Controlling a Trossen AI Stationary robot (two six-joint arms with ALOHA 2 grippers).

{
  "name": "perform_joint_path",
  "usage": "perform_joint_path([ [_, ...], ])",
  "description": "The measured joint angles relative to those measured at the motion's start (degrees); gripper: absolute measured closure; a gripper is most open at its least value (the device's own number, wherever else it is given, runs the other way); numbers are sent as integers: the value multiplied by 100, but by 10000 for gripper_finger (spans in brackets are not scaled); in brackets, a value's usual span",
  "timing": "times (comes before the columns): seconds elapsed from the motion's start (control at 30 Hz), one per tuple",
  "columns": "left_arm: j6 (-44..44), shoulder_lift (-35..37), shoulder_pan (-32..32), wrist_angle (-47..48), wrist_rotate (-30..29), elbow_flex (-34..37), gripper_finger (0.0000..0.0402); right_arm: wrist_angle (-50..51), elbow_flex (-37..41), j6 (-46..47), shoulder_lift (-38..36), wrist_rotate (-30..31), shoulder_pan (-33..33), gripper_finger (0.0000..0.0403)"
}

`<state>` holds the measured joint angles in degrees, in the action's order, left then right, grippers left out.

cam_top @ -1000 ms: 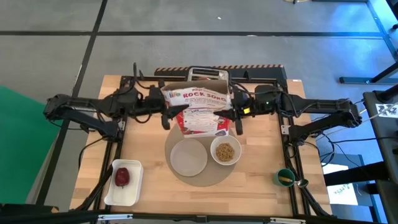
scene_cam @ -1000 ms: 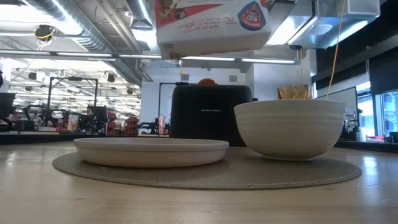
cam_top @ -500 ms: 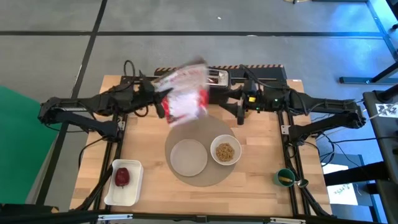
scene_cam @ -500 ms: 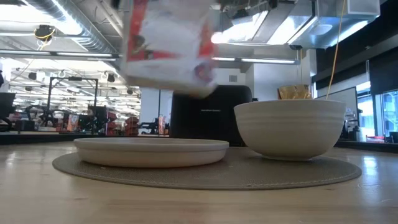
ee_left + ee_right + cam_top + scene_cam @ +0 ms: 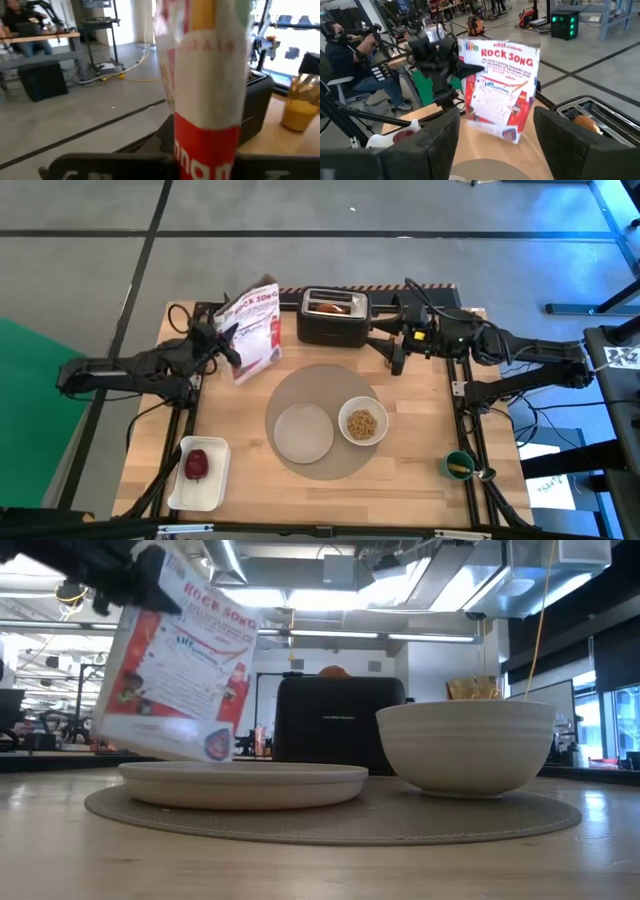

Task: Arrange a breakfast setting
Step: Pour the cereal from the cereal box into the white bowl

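The cereal box [image 5: 497,87] carries "ROCK SONG" in large red letters across the top of its white front, readable in the right wrist view, the low view [image 5: 180,665] and the high view [image 5: 252,320]. Below it stands a blue "LIFE" logo; the smaller print is too small to read.

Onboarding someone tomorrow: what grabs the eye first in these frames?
The cereal box, red and white, held tilted above the table's far left by the left gripper. Next, the black toaster at the far edge with something tan in its slot, then the white bowl of cereal beside the empty plate on the grey placemat.
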<state>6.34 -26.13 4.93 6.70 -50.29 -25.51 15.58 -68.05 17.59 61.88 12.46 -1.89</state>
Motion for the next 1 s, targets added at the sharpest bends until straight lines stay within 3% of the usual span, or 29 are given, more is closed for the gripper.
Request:
perform_joint_path([
  [0.17, -14, 223, 243, -366, -171, 457, 400, -35, 2, -2, 25, 5, 0, 164],
  [0.43, -387, 231, 715, -348, -124, 511, 400, -207, 2, -24, 21, 9, 0, 164],
  [0.63, -653, 231, 890, -342, 381, 510, 379, -202, 4, -26, 23, 3, 0, 164],
  [0.8, -840, 218, 922, -273, 394, 517, 337, -167, 4, 0, 23, -82, 0, 164],
  [1.0, -726, 214, 920, -260, 337, 329, 250, -121, 7, 14, 23, -104, 0, 164],
])
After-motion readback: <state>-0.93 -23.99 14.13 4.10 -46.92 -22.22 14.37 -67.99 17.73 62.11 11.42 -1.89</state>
